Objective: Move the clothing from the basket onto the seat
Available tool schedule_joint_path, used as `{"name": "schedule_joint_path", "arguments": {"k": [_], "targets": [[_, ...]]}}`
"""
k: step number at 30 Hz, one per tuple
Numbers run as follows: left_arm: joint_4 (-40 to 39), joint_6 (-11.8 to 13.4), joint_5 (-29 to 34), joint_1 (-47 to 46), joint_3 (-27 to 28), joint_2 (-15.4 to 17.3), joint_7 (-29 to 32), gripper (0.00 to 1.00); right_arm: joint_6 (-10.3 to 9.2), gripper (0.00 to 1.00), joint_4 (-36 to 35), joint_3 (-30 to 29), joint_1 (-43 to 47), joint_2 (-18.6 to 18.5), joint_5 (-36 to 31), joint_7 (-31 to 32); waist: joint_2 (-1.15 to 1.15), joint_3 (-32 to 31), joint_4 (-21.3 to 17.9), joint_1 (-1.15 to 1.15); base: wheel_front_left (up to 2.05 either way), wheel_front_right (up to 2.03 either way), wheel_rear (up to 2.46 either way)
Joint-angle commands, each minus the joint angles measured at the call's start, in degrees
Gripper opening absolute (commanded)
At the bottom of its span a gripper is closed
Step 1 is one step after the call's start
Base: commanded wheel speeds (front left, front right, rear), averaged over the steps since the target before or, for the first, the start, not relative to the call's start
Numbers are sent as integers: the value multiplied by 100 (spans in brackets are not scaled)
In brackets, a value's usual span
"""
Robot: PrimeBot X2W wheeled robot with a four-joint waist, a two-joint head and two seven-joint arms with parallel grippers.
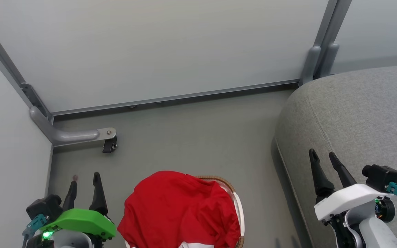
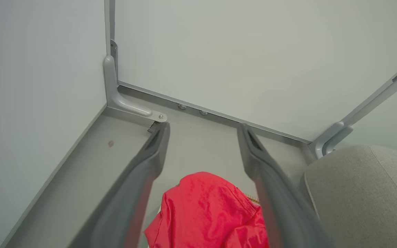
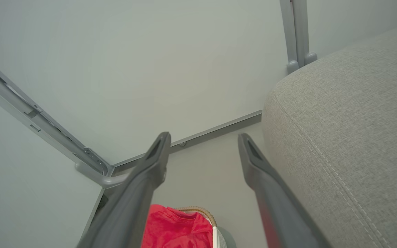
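From where I stand, the clothing (image 1: 179, 210) is a loose red heap at the bottom centre of the head view. It fills the basket (image 1: 235, 201) and spills over the basket's left side, so only a curve of brown rim shows on the right. The seat (image 1: 357, 117) takes up the right side of the frame, just beside the basket with a strip of grey floor (image 1: 191, 137) between them.

The left gripper (image 1: 85, 179) hovers at the lower left over bare floor, fingers spread and holding nothing. The right gripper (image 1: 322, 154) is at the lower right above the seat's near edge, also spread and empty.

I'd say nothing has been lifted yet, and the step in hand is the first reach into the heap. To do it well, whichever gripper goes should come in over the crown of the pile, not its hanging edge, and close on a thick fold so the cloth doesn't slip out. It should stay clear of the woven rim. A white band shows at the very bottom edge, and I can't tell whether it is trim or liner, so I'd avoid pinching there.

The lift should go straight up until the trailing cloth clears the rim, or the basket may drag or tip. The cloth should then travel toward the right of the frame and be let go well past the cushion's rounded edge
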Motion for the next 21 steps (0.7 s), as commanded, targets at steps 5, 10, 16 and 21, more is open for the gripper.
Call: {"name": "schedule_joint_path", "arguments": {"k": [5,10,16,21], "targets": [[-70,57,330,-114,34,24,-113,100,1,100,-71,44,-165,-29,-427,-122,0,1,4,0,0,0,0],[-35,73,628,-93,7,25,-185,100,1,100,-45,60,-126,22,-738,-185,0,11,-2,0,0,0,0],[-88,27,943,-101,-42,17,-267,100,2,100,-21,118,-129,22,-1072,-270,0,13,-1,0,0,0,0],[-97,-20,1176,-52,-20,-5,-325,100,2,100,-29,154,-148,27,-1347,-334,0,-4,-3,0,0,0,0]]}}
